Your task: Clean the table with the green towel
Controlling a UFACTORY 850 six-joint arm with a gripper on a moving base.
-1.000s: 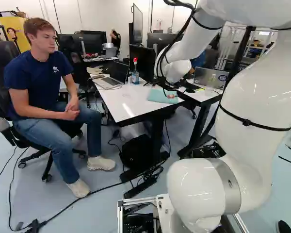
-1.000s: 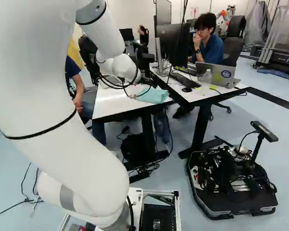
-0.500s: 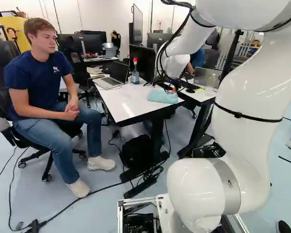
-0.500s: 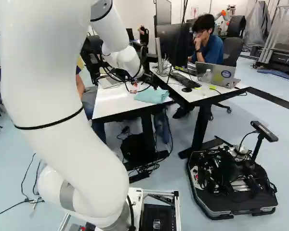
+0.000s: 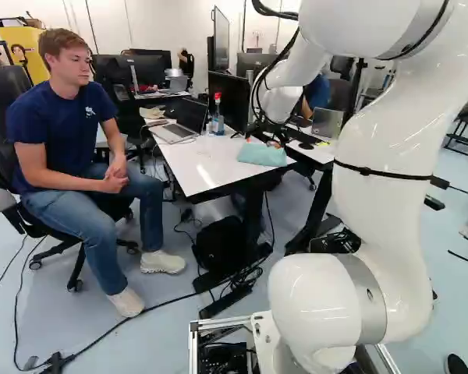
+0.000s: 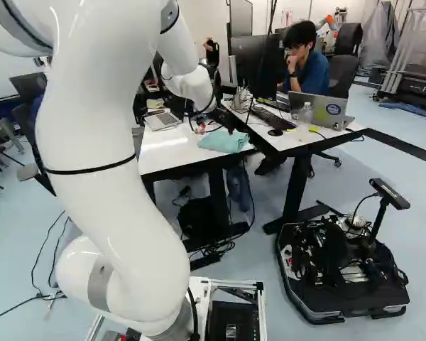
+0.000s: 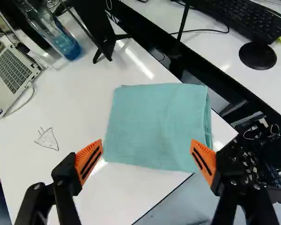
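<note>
- Two fingers stand wide apart on the gripper (image 5: 272, 139), holding nothing; the wrist view shows their orange pads (image 7: 88, 161) plainly, while the base views hardly do.
- Only the wrist view makes out the pen drawing (image 7: 48, 139) on the table (image 7: 77, 112), just outside one finger.
- The right base view best shows a low black rover (image 6: 341, 273) on the floor, well below the gripper and off to its side.
- The towel (image 7: 154, 124) lies below and ahead of the gripper, pale blue-green, folded nearly square, its layers stacked along one side; one corner reaches the table's edge. Whether a finger touches it, I cannot tell.
- Beyond the towel, a black stand (image 7: 107, 40) and a bottle (image 7: 68, 44) with blue in it crowd the way ahead.
- A laptop (image 7: 11, 77) sits past the drawing; a keyboard (image 7: 243, 18) lies ahead, across the gap on a second table (image 7: 215, 49).
</note>
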